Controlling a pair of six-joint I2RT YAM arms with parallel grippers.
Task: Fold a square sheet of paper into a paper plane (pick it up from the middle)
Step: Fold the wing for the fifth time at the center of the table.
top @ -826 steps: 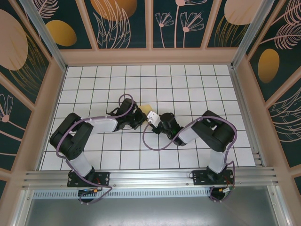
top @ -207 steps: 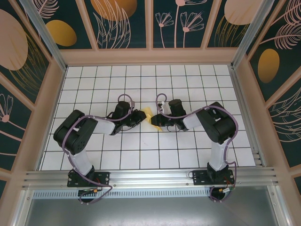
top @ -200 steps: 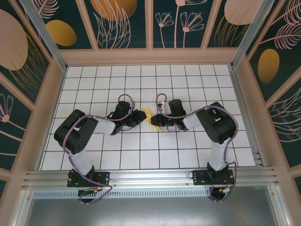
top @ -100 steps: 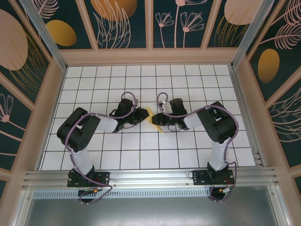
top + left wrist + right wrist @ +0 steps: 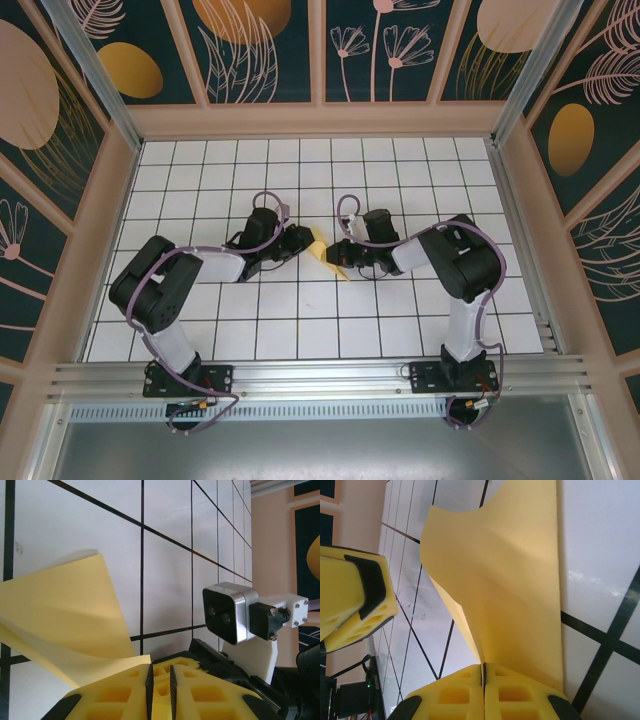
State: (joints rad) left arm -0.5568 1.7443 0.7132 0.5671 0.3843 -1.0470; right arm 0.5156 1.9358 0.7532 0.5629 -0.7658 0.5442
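The square sheet of paper point(image 5: 321, 249) is a small creased yellow shape standing up off the white grid between my two grippers. In the right wrist view the paper point(image 5: 512, 575) curves upward, and its lower fold is pinched in my shut right gripper point(image 5: 483, 668). My right gripper point(image 5: 338, 252) points left at it. My left gripper point(image 5: 304, 243) points right, its tips at the paper's left side. In the left wrist view, a paper flap point(image 5: 60, 610) runs up to the left finger. The left gripper point(image 5: 160, 672) jaws stand a narrow gap apart, with no paper seen between them.
The white gridded table point(image 5: 300, 320) is ringed by a tan rim and patterned walls point(image 5: 300, 45). The right arm's wrist camera point(image 5: 231, 612) sits close in front of the left gripper. One left finger point(image 5: 350, 605) shows beside the paper's edge.
My right gripper's jaws have closed onto the paper's fold. The left arm's elbow has shifted slightly while its gripper stayed at the paper. Four seconds ago the right gripper was lower in the picture and further left.
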